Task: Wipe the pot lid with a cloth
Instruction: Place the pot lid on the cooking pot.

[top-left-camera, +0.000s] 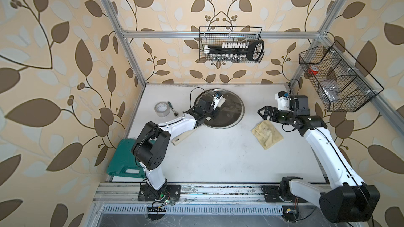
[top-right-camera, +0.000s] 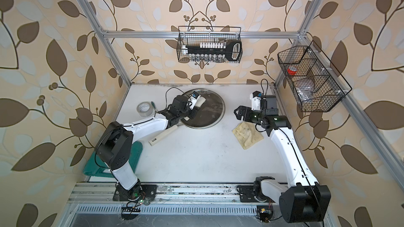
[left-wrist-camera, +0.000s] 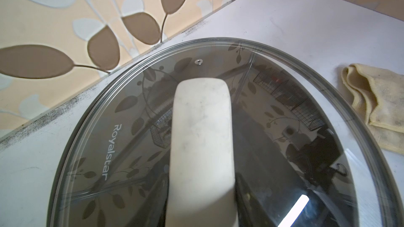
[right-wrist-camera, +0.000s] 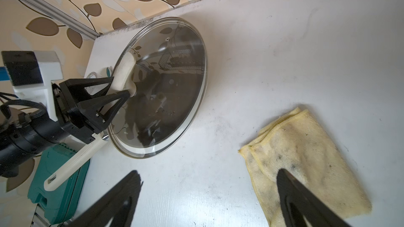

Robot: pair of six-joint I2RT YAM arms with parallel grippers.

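Desk (top-left-camera: 218, 153): white, wallpapered walls.
Left tool (right-wrist-camera: 121, 87): clamped on pot lid (top-left-camera: 231, 114) handle (left-wrist-camera: 201, 127).
Right tool (top-left-camera: 260, 114): spread wide, empty, beside cloth (top-left-camera: 267, 136).

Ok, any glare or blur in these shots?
Left wrist view: a bright glare streak on the lid, whose glass mirrors the room; right wrist view: the right tool is blurred up close; both top views: even light, soft shadows.
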